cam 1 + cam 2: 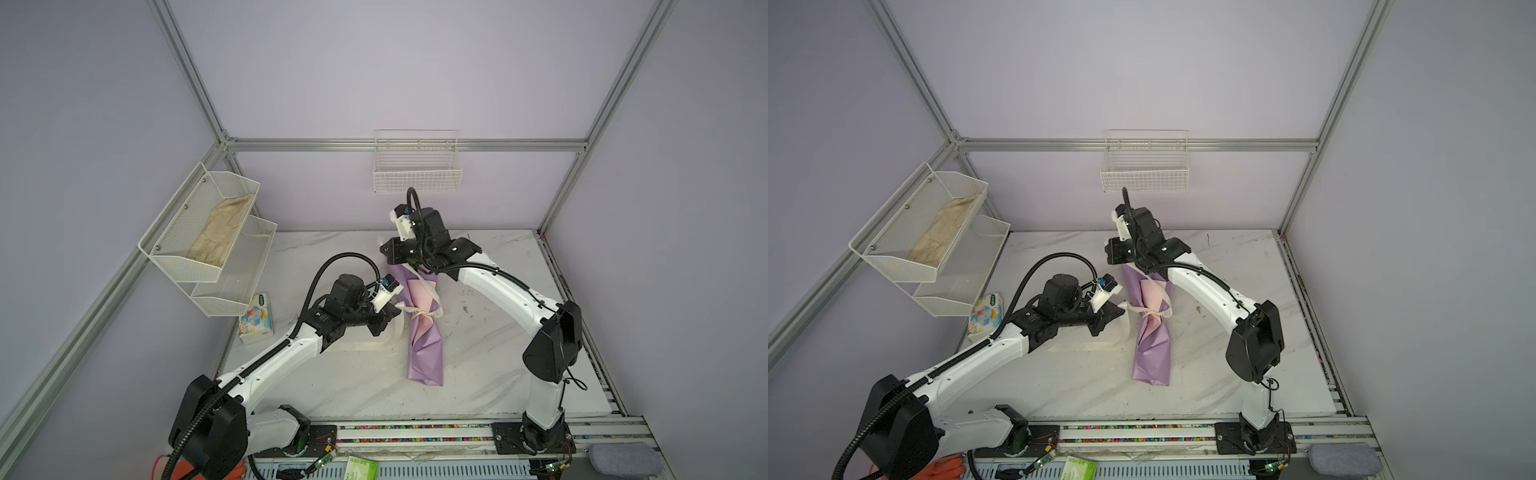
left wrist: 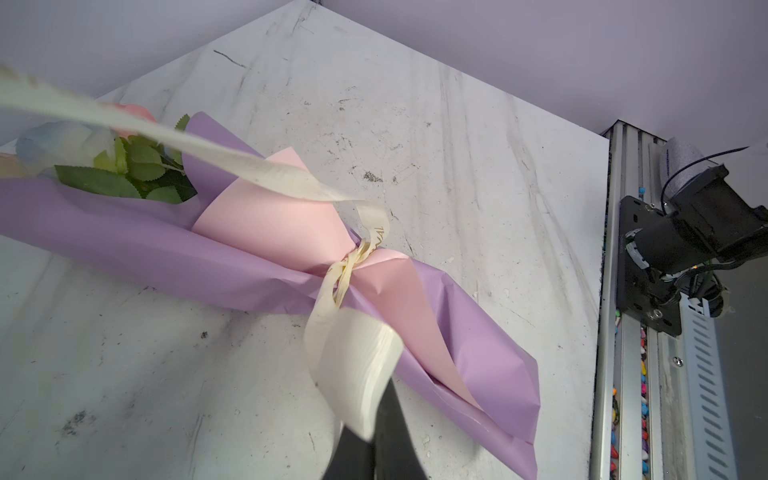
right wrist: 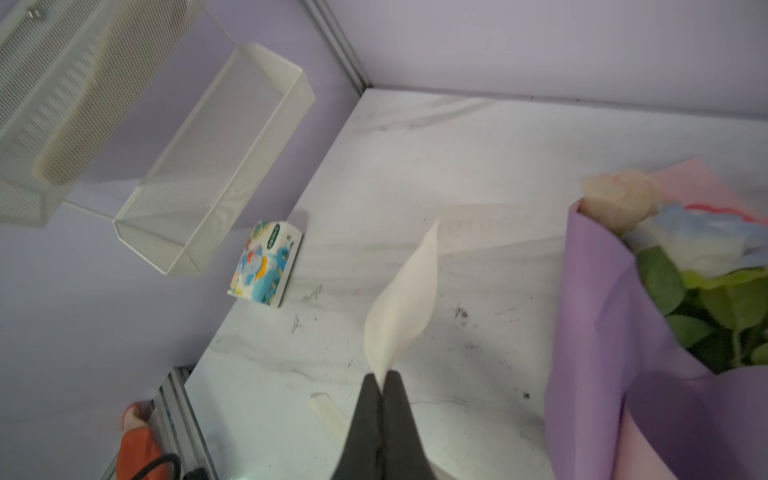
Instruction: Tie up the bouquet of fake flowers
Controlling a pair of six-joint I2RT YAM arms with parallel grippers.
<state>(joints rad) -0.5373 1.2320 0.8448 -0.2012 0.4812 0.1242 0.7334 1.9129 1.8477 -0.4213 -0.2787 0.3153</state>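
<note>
The widest open room is the bare marble table (image 1: 490, 340) right of the bouquet of fake flowers (image 1: 424, 336), out to the right wall. There is also the strip between the bouquet's stem end and the front rail (image 1: 415, 434). The bouquet lies lengthwise mid-table. From its knot the cream ribbon (image 1: 424, 314) spans the air to the left gripper (image 1: 381, 325) and right gripper (image 1: 390, 251), each pinching a strand. Both strands bar a pass along the bouquet's left side, and a loose tail lies on the table there. A tissue pack (image 1: 257, 318) and an overhanging two-tier mesh shelf (image 1: 208, 249) crowd the left edge. A wire basket (image 1: 417, 174) juts from the back wall. The table under the right arm is hidden, perhaps taken up by flower heads.
</note>
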